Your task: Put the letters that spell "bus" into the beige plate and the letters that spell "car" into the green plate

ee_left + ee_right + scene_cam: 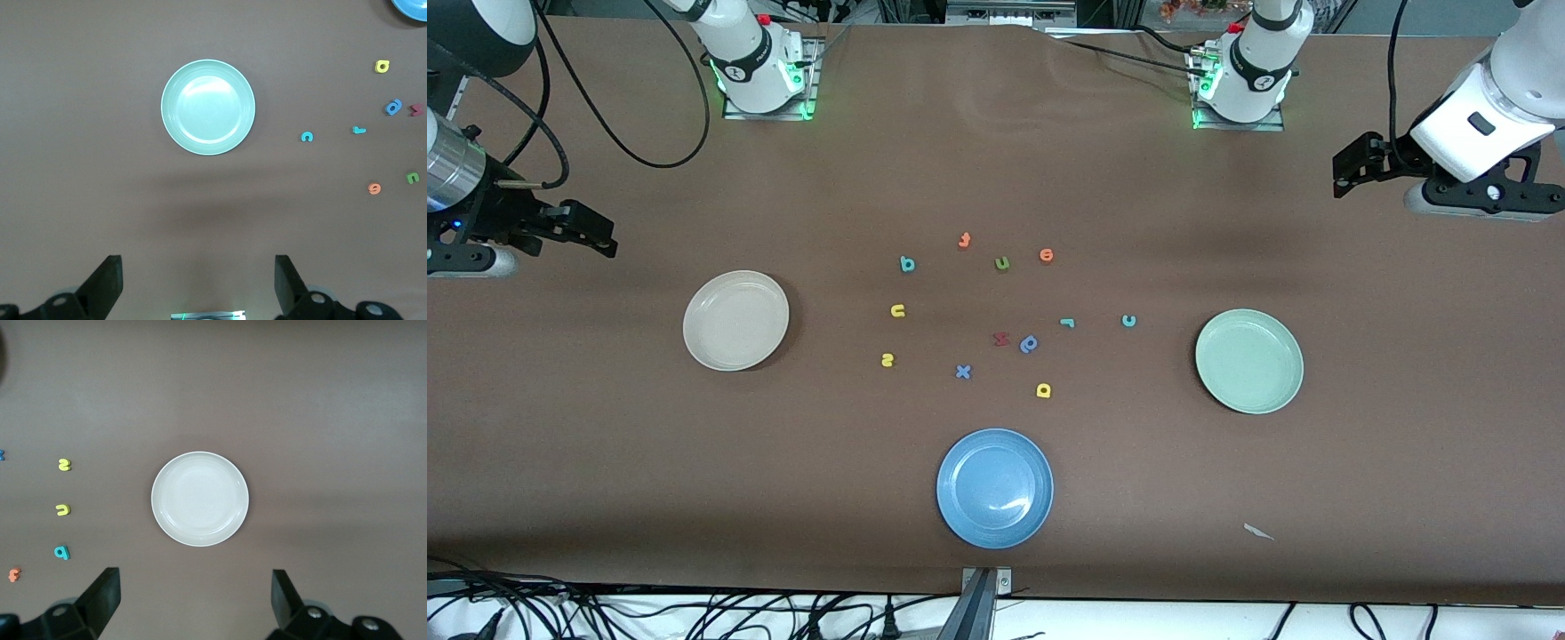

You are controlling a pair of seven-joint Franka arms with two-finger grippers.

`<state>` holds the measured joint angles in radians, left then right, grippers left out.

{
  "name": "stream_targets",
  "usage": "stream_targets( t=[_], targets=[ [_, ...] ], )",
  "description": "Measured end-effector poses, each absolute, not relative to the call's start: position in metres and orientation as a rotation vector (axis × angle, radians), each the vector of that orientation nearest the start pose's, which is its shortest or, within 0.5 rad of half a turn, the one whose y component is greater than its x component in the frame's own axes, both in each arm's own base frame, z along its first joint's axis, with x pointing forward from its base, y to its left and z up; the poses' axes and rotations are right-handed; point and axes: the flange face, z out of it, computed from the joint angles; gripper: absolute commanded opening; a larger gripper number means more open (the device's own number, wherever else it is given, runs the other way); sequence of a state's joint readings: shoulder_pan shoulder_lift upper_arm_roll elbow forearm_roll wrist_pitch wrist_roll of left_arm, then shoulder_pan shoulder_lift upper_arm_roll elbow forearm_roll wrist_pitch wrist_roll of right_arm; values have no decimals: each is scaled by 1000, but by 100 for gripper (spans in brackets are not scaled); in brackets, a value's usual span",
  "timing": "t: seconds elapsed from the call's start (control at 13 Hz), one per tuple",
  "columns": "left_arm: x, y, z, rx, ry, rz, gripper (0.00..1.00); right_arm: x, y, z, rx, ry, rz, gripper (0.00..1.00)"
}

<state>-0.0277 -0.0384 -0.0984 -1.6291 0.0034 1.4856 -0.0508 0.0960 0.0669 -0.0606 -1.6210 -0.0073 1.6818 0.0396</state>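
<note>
Front view gives me the teal "b" (907, 263), yellow "u" (897, 310) and yellow "s" (887, 360) in a loose column on the brown table (605, 462), toward the beige plate (735, 320), each well apart from it. The teal "r" (1067, 322) and teal "c" (1128, 321) lie toward the green plate (1249, 362); the yellow "a" (1043, 390) sits nearer the camera, between them and the blue plate (994, 488). Mixed in I see an orange letter, maybe an "f" (964, 240), a green "u" (1001, 263) and a blue "x" (963, 372). My left gripper (199, 283) hangs with fingers spread, holding nothing, at the left arm's end of the table. My right gripper (196, 600) hangs released at the other end, likewise holding nothing.
</note>
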Motion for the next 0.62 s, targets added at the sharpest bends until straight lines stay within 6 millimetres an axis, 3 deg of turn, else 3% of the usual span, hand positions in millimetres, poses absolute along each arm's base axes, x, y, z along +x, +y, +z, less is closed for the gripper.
stream_targets(
  t=[0.62],
  targets=[
    [530,-53,611,-3122,75,164,100,581,22,573,-3153,2,8,100]
  ],
)
